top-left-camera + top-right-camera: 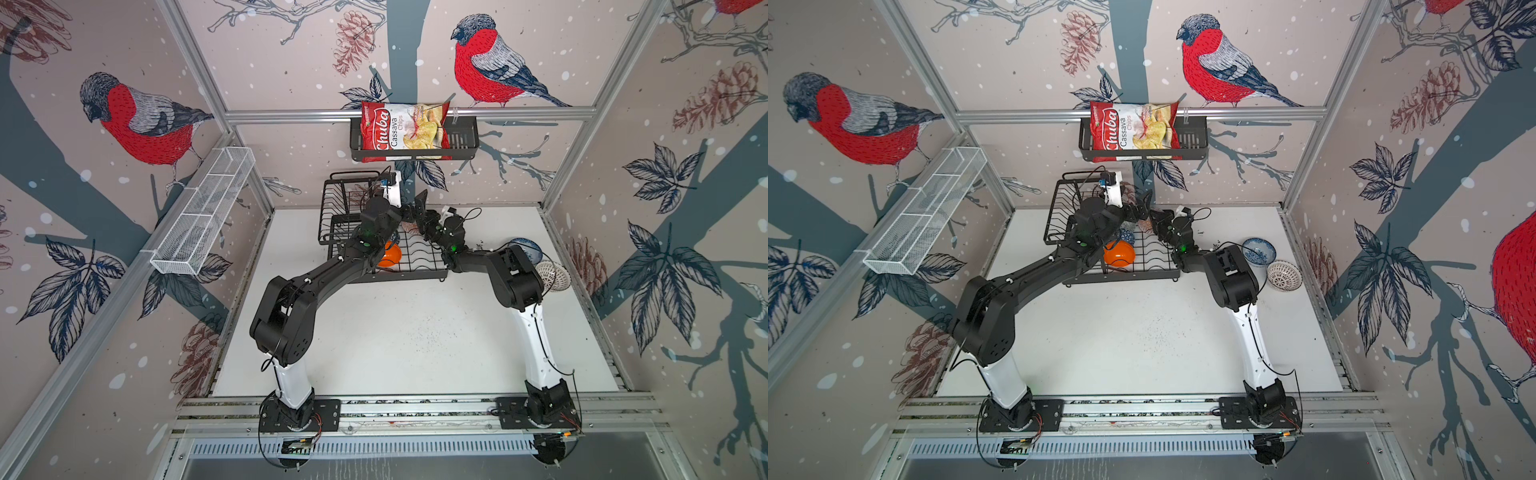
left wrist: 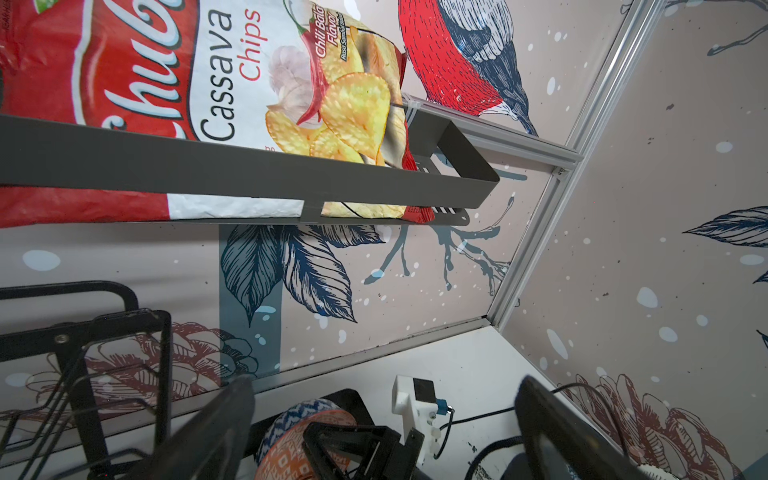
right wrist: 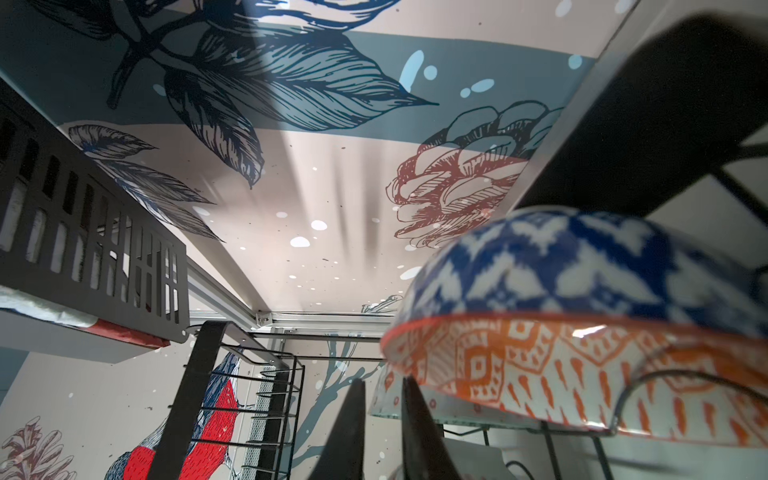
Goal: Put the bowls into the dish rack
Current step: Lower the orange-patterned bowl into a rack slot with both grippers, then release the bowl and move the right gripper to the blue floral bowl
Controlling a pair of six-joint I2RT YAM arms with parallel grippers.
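Note:
The black wire dish rack (image 1: 332, 199) (image 1: 1059, 208) stands at the back of the table. In its lower tray lies a plain orange bowl (image 1: 389, 255) (image 1: 1119, 253), partly under my left arm. A blue-and-white geometric bowl (image 3: 552, 266) with a salmon-orange patterned inside rests on the tray wires. My right gripper (image 3: 384, 395) (image 1: 1155, 223) shows a narrow empty gap, its tips at that bowl's rim. My left gripper (image 2: 384, 399) (image 1: 415, 205) hangs wide open just above, holding nothing. A blue-white floral bowl (image 1: 1259, 250) and a white lattice bowl (image 1: 1284, 275) sit on the table at right.
A black basket (image 1: 461, 141) with a chips bag (image 1: 405, 133) hangs on the back wall above the rack. A long white mesh shelf (image 1: 203, 216) is fixed to the left wall. My right arm's elbow (image 1: 1231, 274) stands close to the two table bowls.

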